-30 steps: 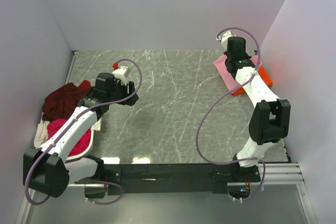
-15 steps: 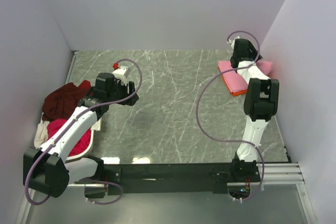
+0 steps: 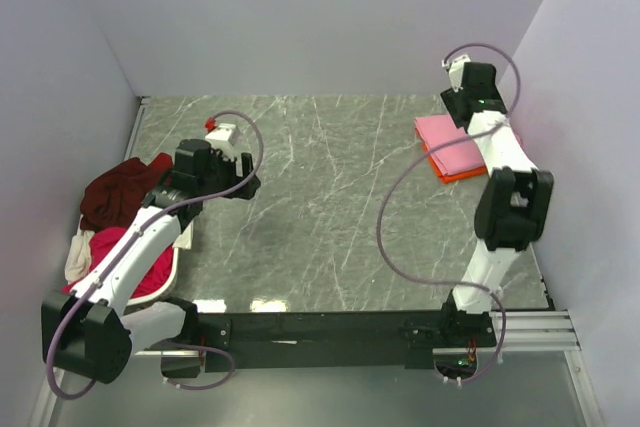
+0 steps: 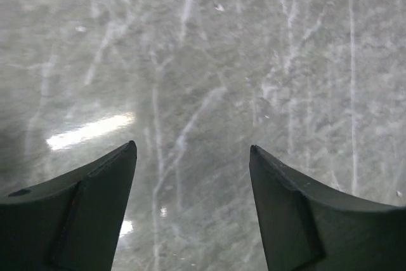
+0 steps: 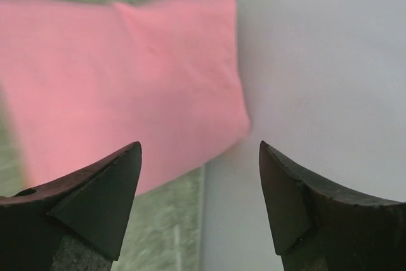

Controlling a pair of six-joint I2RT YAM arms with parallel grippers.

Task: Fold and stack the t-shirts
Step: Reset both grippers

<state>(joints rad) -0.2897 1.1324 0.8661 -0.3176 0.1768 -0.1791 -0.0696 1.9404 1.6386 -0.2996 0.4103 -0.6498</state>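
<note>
Marble table (image 3: 330,197). Left edge, loose heap: maroon t-shirt (image 3: 120,192), magenta t-shirt (image 3: 140,259); soft, limp, I would pinch the shoulders. Far right: pink t-shirt (image 3: 450,142) folded on orange t-shirt (image 3: 453,176). Left hand (image 4: 191,147), right hand (image 5: 199,145): released, empty.

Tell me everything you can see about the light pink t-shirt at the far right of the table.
The light pink t-shirt is plain soft cloth, folded into a flat, roughly rectangular packet with a smooth top and no sleeves showing. It lies in the far right corner of the table, close to the side wall, on top of a folded orange t-shirt whose edge peeks out along its near side. The right arm crosses over its right part. The right gripper hangs open near it, gripping nothing.
</note>
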